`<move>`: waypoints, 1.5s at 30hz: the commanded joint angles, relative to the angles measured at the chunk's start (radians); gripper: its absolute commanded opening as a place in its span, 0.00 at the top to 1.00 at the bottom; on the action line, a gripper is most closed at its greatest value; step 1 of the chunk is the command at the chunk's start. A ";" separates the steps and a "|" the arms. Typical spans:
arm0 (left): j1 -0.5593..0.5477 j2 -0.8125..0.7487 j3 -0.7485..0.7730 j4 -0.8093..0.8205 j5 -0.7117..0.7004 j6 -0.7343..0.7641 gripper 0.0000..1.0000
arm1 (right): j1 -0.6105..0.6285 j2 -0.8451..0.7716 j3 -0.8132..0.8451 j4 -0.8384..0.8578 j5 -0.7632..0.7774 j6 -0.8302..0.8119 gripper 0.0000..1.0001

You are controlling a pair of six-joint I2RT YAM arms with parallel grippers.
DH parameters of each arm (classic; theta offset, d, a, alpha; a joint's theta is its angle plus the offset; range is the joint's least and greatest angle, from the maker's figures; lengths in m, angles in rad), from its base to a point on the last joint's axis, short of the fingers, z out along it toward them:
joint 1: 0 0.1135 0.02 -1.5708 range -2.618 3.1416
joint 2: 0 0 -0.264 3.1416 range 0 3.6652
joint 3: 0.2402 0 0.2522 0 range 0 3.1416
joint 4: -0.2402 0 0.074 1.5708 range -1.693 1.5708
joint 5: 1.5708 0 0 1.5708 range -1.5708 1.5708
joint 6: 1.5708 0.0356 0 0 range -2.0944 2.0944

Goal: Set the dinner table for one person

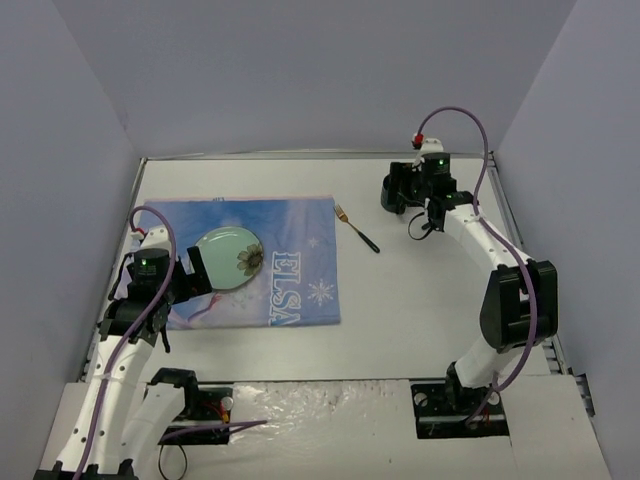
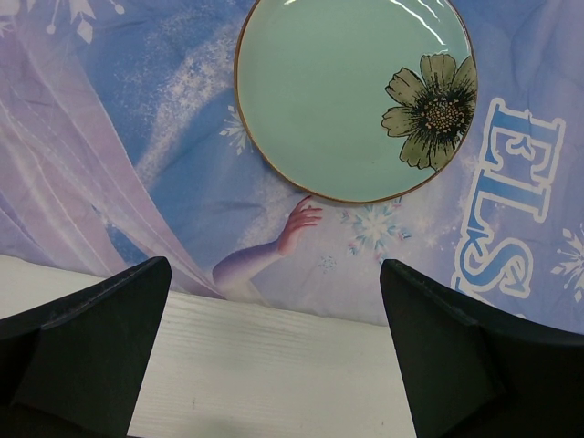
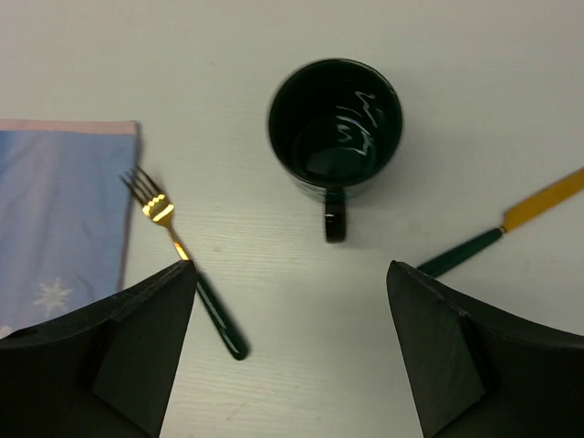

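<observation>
Dinner table (image 1: pixel 420 300) w/ plate (image 2: pixel 351 96) on placemat (image 2: pixel 137 182), mug (image 3: pixel 335 128), fork (image 3: pixel 178 246), poss. knife (image 3: pixel 511 224); L end effector (image 2: pixel 274 265), R end effector (image 3: pixel 290 266) both released.

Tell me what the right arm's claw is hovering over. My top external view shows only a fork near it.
Observer: The right wrist view shows a dark green mug standing upright on the dinner table, just ahead of the open right gripper and untouched.
Visitor: Is anything else hidden there?
Observer: Yes, a knife with a gold blade and a green handle lies on the right of that view, apart from the mug.
Visitor: Is the mug full?
Observer: It looks empty. I see only glints of light on its glossy inside.
</observation>
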 commanded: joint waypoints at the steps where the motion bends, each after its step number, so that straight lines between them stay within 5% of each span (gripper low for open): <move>1: 0.005 0.000 0.016 0.055 -0.010 0.009 0.03 | -0.044 0.054 0.016 0.002 0.039 -0.064 0.20; 12: 0.009 0.006 0.016 0.051 -0.012 0.011 0.03 | -0.072 0.227 0.103 0.068 0.007 -0.071 0.36; 17: 0.012 0.011 0.016 0.050 -0.010 0.011 0.03 | -0.072 0.292 0.144 0.091 -0.001 -0.069 0.52; 27: 0.014 0.017 0.016 0.050 -0.012 0.012 0.03 | -0.073 0.365 0.190 0.113 -0.001 -0.064 0.60; 33: 0.015 0.019 0.016 0.050 -0.013 0.012 0.03 | -0.073 0.364 0.181 0.141 0.006 -0.069 0.76; 38: 0.015 0.017 0.016 0.053 -0.010 0.012 0.03 | -0.073 0.336 0.177 0.142 0.018 -0.097 0.99; 45: 0.015 0.014 0.014 0.053 -0.006 0.012 0.03 | -0.055 0.225 0.151 0.146 -0.032 -0.128 1.00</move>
